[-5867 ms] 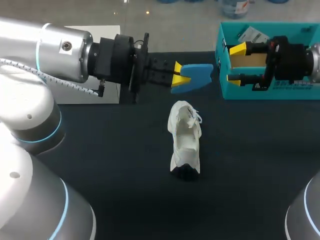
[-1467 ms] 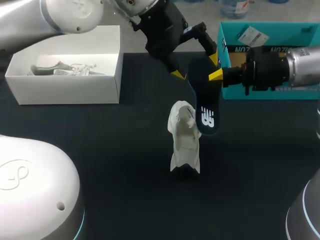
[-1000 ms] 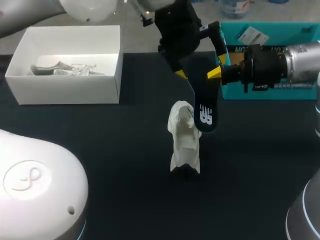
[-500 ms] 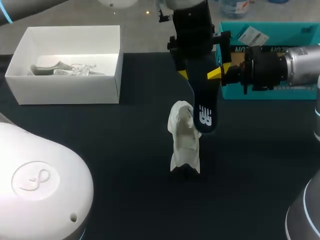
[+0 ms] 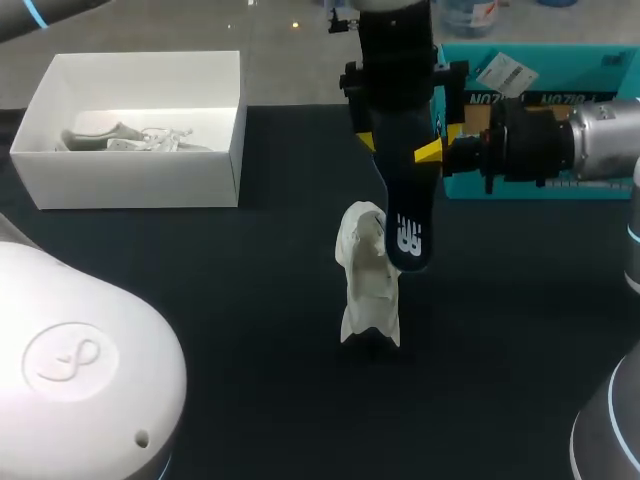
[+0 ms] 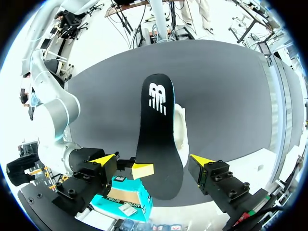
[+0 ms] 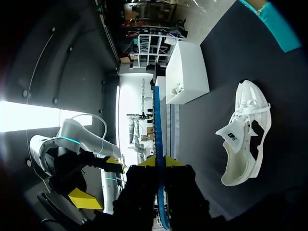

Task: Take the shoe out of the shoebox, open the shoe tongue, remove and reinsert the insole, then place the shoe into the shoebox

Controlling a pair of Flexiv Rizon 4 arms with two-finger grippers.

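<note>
right hand [image 7: 160, 162] pinching insole [image 5: 405, 215] | left hand [image 6: 153, 160] spread | insole tip well above shoe [image 5: 368, 285]

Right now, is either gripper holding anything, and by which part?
The right gripper pinches the dark flat insole by its two faces, near the end away from its white logo; the left gripper stands open around it.

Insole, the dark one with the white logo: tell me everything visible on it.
The dark flat foam-looking insole, white logo at one end, blue edge, is held about level, well above the white shoe. The right gripper pinches it near the end away from the logo; the left gripper stands open around it.
</note>
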